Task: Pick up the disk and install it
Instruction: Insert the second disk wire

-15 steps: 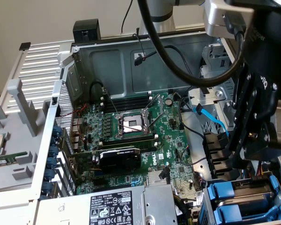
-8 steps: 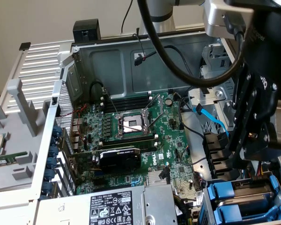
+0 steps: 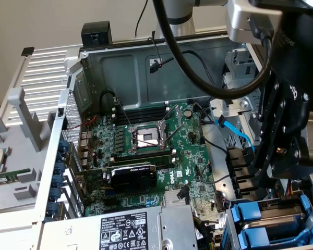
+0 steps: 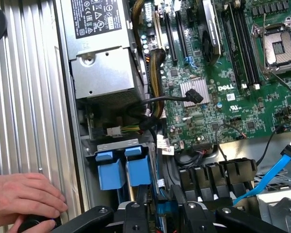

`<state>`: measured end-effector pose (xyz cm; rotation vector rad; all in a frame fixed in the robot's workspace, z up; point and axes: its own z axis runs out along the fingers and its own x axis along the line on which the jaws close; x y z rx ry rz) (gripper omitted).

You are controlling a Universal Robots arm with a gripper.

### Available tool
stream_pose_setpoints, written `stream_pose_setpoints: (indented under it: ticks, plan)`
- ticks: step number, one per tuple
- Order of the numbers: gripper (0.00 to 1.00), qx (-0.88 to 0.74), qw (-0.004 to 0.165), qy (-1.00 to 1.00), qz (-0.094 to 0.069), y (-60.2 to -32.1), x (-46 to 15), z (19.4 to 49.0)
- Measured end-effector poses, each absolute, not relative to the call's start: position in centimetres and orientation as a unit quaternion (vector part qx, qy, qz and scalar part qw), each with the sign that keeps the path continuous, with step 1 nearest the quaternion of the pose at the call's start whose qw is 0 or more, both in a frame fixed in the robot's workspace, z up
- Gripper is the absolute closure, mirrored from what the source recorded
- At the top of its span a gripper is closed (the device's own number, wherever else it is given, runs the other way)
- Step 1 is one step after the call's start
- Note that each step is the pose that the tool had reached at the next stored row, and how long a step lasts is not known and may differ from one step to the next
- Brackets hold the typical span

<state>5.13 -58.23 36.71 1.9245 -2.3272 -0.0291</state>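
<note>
In the wrist view my gripper [image 4: 159, 194] hangs over the drive bay [image 4: 117, 143] at the corner of the open computer case. Its two black fingers [image 4: 141, 194] stand apart, with no disk held between them. Two blue carrier tabs [image 4: 109, 171] sit in the bay right beside the fingers. In the exterior view the gripper [image 3: 274, 177] stands just above the same blue carriers [image 3: 261, 221] at the exterior view's lower right.
A person's hand [image 4: 24, 199] rests on a black knob on the ribbed panel beside the bay. The power supply [image 4: 104, 58], a blue data cable [image 4: 266, 177], loose black cables [image 4: 160, 99] and the motherboard [image 3: 156, 151] with its graphics card [image 3: 133, 177] surround the bay.
</note>
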Motion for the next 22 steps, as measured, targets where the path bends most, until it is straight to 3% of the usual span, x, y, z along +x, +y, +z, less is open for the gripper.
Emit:
stream_pose_setpoints:
  ticks: [8,13,22]
  plan:
    - [0.67,0.637,0.061,-0.768,-0.010,-58.26,5.10,36.66]
    - [0.84,0.637,0.059,-0.768,-0.012,-58.41,5.10,36.67]
    - [0.84,0.637,0.060,-0.768,-0.014,-58.44,5.12,36.72]
